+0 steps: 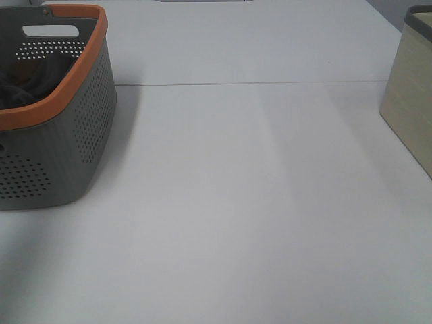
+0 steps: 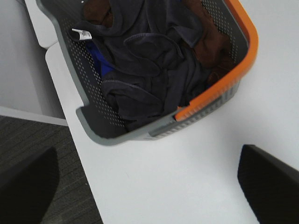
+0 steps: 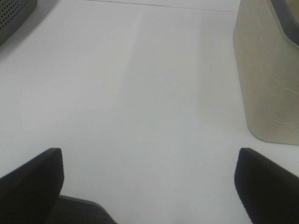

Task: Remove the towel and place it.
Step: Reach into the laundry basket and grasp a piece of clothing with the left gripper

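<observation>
**Colours and patterns we saw**

We saw a grey basket (image 1: pixel 67 135) with an orange rim (image 1: pixel 102 30). Its walls had a pattern of small round holes in rows. The towel (image 2: pixel 154 60) was dark navy-grey, with a white tag (image 2: pixel 80 33). We also noticed a brown cloth (image 2: pixel 210 44) and a bright blue cloth (image 2: pixel 100 63). The table (image 1: pixel 256 202) was plain white. The bin (image 1: pixel 408 108) was pale beige, and its edge (image 1: pixel 420 21) was dark grey. The floor (image 2: pixel 28 135) was dark grey with fine stripes.

Dark navy-grey towel (image 2: pixel 154 65) lies crumpled inside the basket (image 2: pixel 100 135), white tag (image 2: pixel 80 33) showing
</observation>
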Controlling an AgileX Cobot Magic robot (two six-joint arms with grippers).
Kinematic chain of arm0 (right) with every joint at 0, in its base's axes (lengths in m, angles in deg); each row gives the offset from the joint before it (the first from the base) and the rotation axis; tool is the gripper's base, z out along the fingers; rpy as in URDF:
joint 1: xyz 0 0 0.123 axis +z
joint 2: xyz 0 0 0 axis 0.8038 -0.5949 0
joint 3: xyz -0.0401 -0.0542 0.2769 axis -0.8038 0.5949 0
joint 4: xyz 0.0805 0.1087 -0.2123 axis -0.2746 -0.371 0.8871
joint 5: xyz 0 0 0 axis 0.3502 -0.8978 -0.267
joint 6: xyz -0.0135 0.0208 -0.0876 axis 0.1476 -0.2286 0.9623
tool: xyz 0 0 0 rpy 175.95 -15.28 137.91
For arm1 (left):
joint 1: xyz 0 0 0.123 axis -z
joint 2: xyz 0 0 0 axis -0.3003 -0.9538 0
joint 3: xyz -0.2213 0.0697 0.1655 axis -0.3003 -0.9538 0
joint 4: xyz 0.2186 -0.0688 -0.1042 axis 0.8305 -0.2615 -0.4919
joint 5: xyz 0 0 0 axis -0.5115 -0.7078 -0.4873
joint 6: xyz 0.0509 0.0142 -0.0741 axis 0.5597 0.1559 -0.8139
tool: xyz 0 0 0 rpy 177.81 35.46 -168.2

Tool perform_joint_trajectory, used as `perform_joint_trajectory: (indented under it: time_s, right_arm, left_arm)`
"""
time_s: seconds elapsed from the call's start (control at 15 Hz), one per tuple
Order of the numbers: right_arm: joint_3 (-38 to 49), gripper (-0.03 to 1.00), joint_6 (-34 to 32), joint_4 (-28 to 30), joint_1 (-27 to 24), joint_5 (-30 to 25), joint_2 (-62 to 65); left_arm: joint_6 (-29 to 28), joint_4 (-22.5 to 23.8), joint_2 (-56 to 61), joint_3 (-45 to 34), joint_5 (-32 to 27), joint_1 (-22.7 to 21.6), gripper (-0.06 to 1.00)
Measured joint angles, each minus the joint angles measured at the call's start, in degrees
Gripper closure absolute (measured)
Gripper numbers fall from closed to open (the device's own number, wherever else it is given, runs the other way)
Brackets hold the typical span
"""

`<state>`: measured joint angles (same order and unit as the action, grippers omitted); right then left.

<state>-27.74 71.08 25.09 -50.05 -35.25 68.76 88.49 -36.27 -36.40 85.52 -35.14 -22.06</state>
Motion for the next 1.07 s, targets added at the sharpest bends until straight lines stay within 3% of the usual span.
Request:
perform_joint_trajectory:
  time_s: [0.07,0.13,0.27,0.47,1.07]
  right_arm:
    - [0.0,0.08,0.0,0.0,0.0,0.0,0.0]
    - [0.0,0.08,0.0,0.0,0.0,0.0,0.0]
    - [0.0,0.08,0.0,0.0,0.0,0.0,0.0]
    - [0.0,0.08,0.0,0.0,0.0,0.0,0.0]
    - [0.0,0.08,0.0,0.0,0.0,0.0,0.0]
  left_arm:
    - [1.2,0.0,-3.04,2.29,0.0,0.0,-0.04]
    - [7.16,0.0,-14.5,11.34,0.0,0.0,-0.04]
    - [15.13,0.0,-24.92,20.05,0.0,0.0,-0.04]
    - [27.22,0.0,-38.9,28.65,0.11,0.0,-0.04]
    - [38.39,-0.11,-59.76,30.37,8.14,0.74,-0.03]
